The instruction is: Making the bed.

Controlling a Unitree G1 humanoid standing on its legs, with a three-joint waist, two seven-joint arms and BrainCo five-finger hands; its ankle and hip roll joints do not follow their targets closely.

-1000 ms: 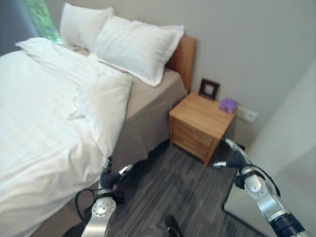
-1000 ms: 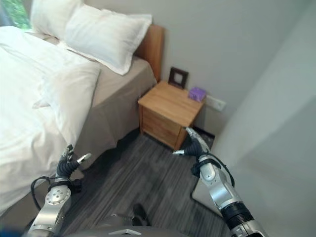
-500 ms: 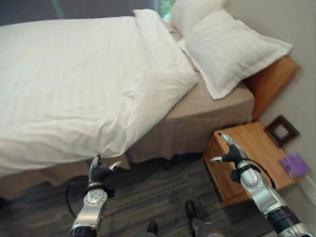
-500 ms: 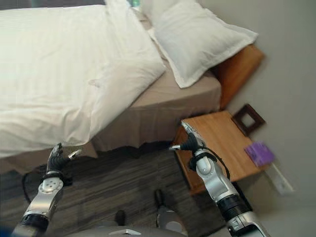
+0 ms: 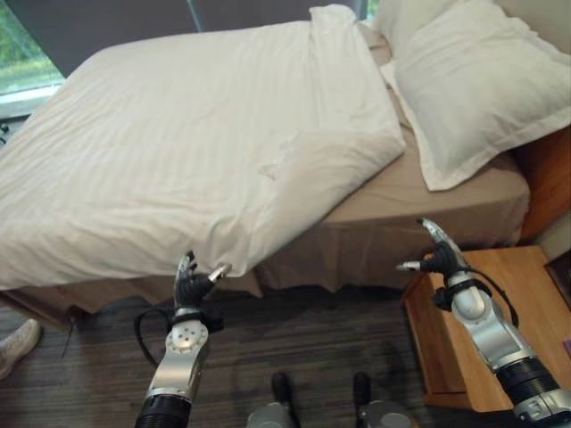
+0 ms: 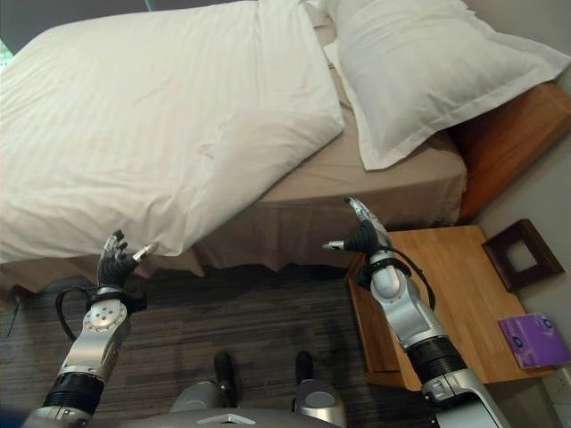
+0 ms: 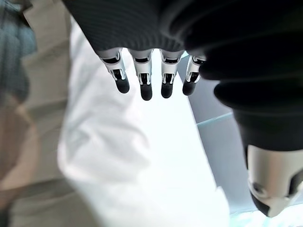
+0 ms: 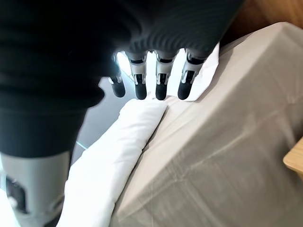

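Note:
A white striped duvet [image 5: 187,152] covers most of the bed, and its near edge hangs over the bed's side. Its corner by the pillows is folded back, baring the taupe sheet [image 5: 437,201]. Two white pillows [image 5: 473,80] lie at the head. My left hand [image 5: 192,287] is open, raised in front of the hanging duvet edge and holding nothing. My right hand [image 5: 437,259] is open in front of the taupe bed skirt, beside the nightstand. In the left wrist view the straight fingers [image 7: 142,80] point at the duvet [image 7: 118,156]. In the right wrist view the fingers [image 8: 158,80] point toward the sheet [image 8: 213,142].
A wooden nightstand [image 6: 446,294] stands right of the bed, bearing a dark picture frame [image 6: 522,254] and a purple box [image 6: 533,339]. The wooden headboard [image 6: 508,134] rises behind the pillows. A person's shoe [image 5: 13,343] shows on the dark striped floor [image 5: 303,348] at the left.
The whole view has swung from the nightstand and wall toward the bed's side, so the camera moved. Both hands stay raised and open in front of me.

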